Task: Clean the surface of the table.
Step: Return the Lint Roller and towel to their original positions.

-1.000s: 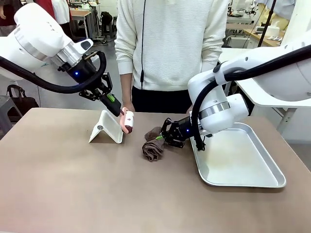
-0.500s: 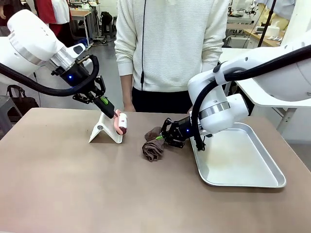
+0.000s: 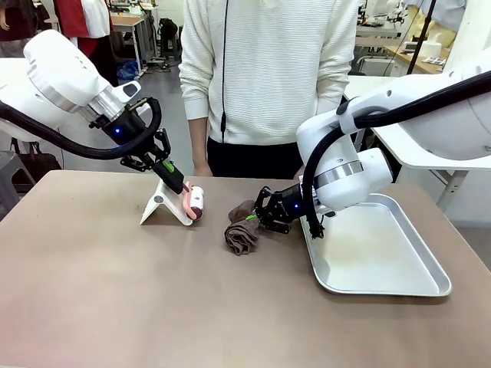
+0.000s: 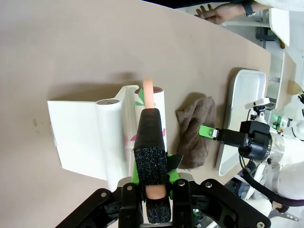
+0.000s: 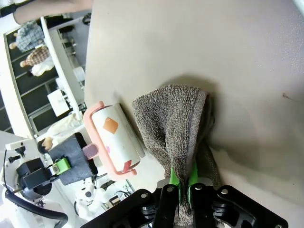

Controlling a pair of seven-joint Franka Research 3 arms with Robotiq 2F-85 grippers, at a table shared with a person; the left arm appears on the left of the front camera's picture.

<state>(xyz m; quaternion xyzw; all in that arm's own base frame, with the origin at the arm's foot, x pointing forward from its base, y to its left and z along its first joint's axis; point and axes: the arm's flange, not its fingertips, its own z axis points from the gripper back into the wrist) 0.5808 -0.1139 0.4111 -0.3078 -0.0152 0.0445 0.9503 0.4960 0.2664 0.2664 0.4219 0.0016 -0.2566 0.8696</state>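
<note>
The tan-brown table point(image 3: 92, 291) carries a white folded stand point(image 3: 164, 205) at its back left. My left gripper point(image 3: 173, 179) is shut on the pink handle of a lint roller point(image 3: 195, 201), whose white roll hangs just right of the stand, low over the table. In the left wrist view my left gripper point(image 4: 151, 116) holds the roller point(image 4: 153, 102) beside the stand point(image 4: 78, 137). My right gripper point(image 3: 258, 218) is shut on a brown cloth point(image 3: 241, 234) that lies bunched on the table. The right wrist view shows this gripper point(image 5: 183, 187) pinching the cloth point(image 5: 173, 123).
A shallow silver tray point(image 3: 387, 261) lies at the right, close behind my right wrist. A person in a white striped top point(image 3: 268, 69) stands at the far edge, one hand point(image 4: 218, 12) near the table. The front half of the table is bare.
My left gripper has carried the lint roller down and a little left, closer to the stand and the table. The right gripper and the cloth have stayed put.
</note>
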